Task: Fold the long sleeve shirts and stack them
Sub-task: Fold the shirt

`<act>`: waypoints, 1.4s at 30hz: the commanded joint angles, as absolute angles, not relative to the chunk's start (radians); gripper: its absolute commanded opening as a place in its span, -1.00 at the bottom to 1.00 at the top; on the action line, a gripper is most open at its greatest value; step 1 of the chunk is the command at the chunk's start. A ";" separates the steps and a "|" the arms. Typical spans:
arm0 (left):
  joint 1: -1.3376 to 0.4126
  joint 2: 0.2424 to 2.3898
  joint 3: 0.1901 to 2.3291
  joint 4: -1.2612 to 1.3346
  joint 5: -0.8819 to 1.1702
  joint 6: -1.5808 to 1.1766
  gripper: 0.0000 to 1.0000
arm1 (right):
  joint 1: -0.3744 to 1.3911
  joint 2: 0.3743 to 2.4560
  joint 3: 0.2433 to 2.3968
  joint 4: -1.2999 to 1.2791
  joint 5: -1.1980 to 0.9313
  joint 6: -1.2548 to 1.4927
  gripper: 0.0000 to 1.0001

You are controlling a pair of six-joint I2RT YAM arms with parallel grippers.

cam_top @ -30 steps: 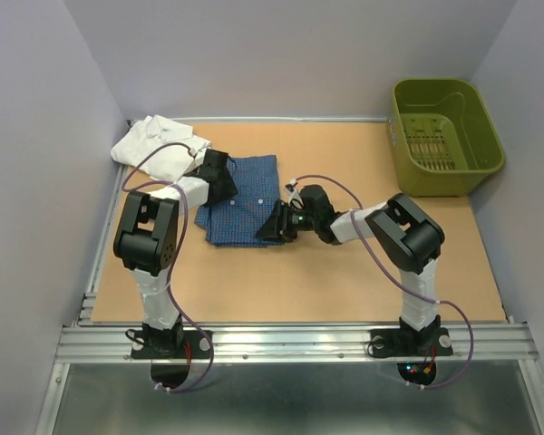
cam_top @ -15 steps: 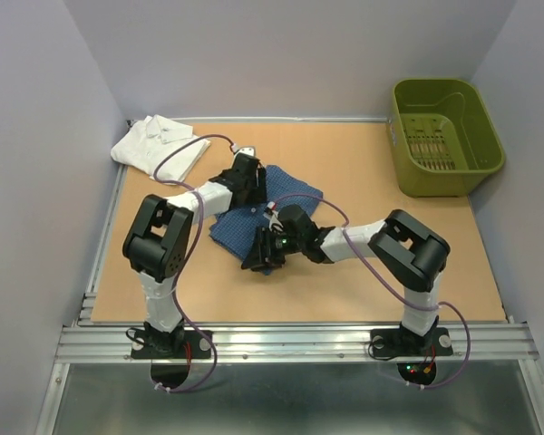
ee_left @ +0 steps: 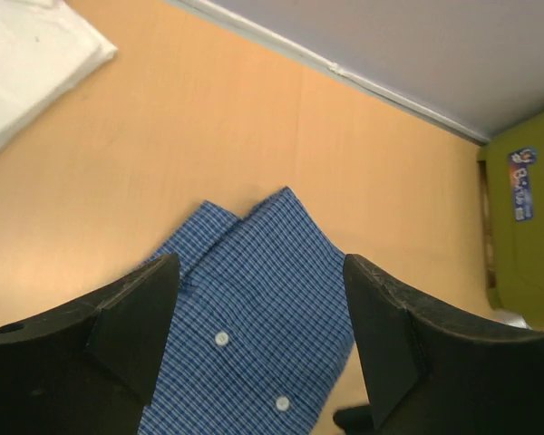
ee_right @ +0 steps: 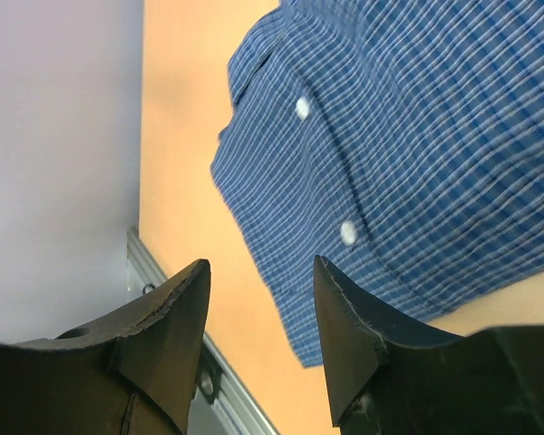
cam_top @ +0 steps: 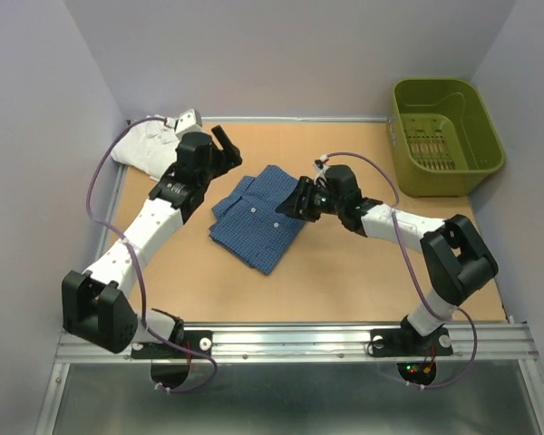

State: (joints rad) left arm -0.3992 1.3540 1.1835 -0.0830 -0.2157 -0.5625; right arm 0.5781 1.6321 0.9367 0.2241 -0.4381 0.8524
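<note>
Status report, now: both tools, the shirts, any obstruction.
Left tool open, empty. Right tool open, empty, right of blue shirt. That shirt folded mid-table; white shirt apart in far-left corner, not stacked. Nothing blocking.

From above, the left arm (cam_top: 163, 213) crosses the white shirt (cam_top: 143, 147) in the far corner and hides its right side. The right end effector (cam_top: 301, 201) covers the right edge of the blue shirt (cam_top: 254, 222); it does not touch the cloth. At the left wrist, the white shirt runs off the top-left edge and the blue shirt off the bottom. The print on the sticker (ee_left: 520, 184) of the basket (ee_left: 526, 263) is too small to read.
</note>
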 commanded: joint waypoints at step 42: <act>-0.426 1.575 0.776 0.020 0.035 -0.744 0.35 | 0.200 1.993 0.862 0.733 -0.472 0.947 0.08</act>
State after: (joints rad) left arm -0.4301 1.5551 0.7616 0.0723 0.0299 -0.7563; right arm 0.2760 1.9873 0.9073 0.6365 -0.5068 0.9649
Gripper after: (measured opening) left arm 0.676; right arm 0.544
